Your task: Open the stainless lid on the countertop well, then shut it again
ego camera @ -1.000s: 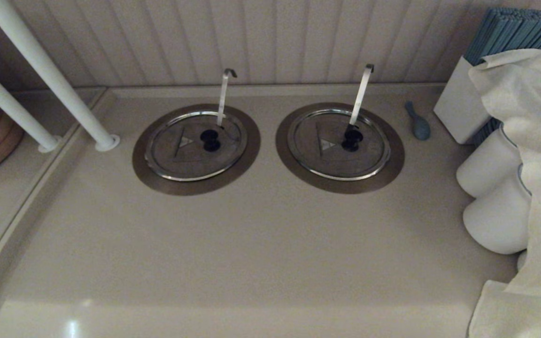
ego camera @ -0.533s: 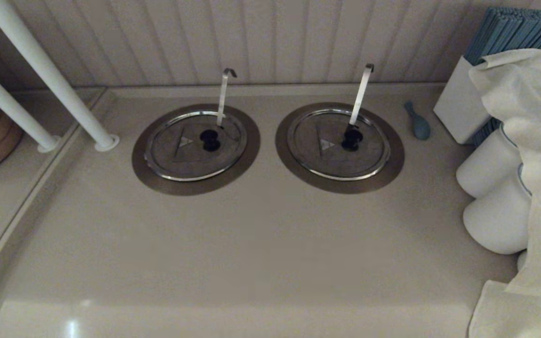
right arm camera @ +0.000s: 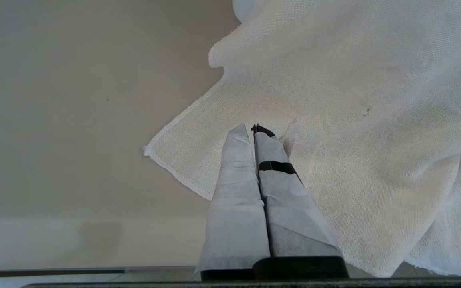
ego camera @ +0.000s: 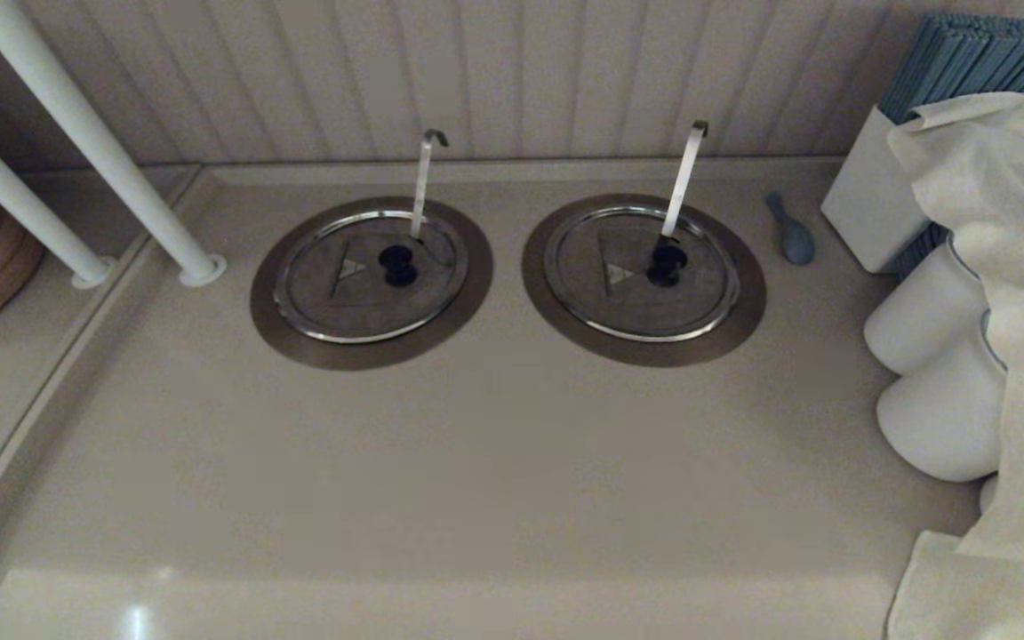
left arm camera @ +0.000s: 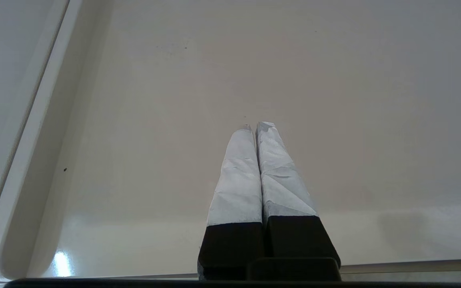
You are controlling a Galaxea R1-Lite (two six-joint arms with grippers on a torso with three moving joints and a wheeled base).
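The stainless lid (ego camera: pixel 361 284) lies flat and closed on the left countertop well, inside its dull-brown ring collar (ego camera: pixel 274 331). It has a black knob (ego camera: pixel 398 265) and a small triangle mark (ego camera: pixel 351 268). A thin curl-hooked ladle handle (ego camera: pixel 424 182) rises from behind the knob. Neither arm shows in the head view. My left gripper (left arm camera: pixel 254 127) is shut over bare counter near the front edge. My right gripper (right arm camera: pixel 250 128) is shut above a white cloth (right arm camera: pixel 354 120), with nothing held.
A twin lid (ego camera: pixel 632 289) with a broader slanted handle (ego camera: pixel 685 173) sits to the right. A small blue spoon (ego camera: pixel 792 233), a white box (ego camera: pixel 868 196) of blue sticks, white jars (ego camera: pixel 925 324) and the draped cloth (ego camera: pixel 1001 267) crowd the right side. White poles (ego camera: pixel 94 142) stand at left.
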